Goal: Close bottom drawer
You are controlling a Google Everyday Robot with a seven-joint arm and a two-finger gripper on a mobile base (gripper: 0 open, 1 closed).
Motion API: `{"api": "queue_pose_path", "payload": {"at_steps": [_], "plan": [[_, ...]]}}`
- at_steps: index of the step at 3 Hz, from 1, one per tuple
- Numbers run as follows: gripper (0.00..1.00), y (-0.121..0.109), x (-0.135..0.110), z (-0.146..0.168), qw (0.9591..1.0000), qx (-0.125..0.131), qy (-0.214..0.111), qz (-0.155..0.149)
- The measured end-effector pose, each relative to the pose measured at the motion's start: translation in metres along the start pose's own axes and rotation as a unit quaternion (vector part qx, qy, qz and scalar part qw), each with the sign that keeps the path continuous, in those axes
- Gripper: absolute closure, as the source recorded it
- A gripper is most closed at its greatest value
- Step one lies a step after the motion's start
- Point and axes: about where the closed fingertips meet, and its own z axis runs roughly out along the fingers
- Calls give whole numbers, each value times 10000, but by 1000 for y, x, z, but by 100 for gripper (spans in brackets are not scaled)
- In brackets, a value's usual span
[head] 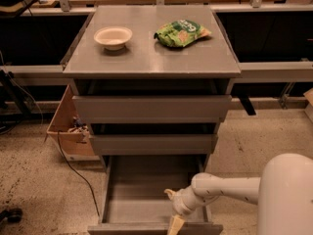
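Observation:
The bottom drawer point(146, 190) of the grey cabinet is pulled far out, showing its shallow empty grey box; its narrow front point(146, 229) lies along the lower edge of the view. My gripper point(173, 212) hangs at the end of the white arm, over the drawer's front right corner, with one yellowish fingertip point(175, 224) reaching down to the drawer front. The two upper drawers point(151, 109) are pushed in, the middle one point(152, 144) set slightly back.
A white bowl point(113, 36) and a green chip bag point(182, 33) sit on the cabinet top. A cardboard box point(68, 126) with a cable stands left of the cabinet. My white arm body point(288, 195) fills the lower right. Dark shelving runs behind.

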Motion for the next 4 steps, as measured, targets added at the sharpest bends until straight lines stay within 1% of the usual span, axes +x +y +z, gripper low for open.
{"api": "queue_pose_path", "payload": {"at_steps": [1, 2, 3, 4], "plan": [[0, -3, 35, 26, 9995, 189, 137, 204], [0, -11, 63, 49, 9988, 343, 197, 302], [0, -21, 83, 69, 9980, 564, 145, 234], [0, -35, 88, 82, 9973, 723, 77, 84]]}}
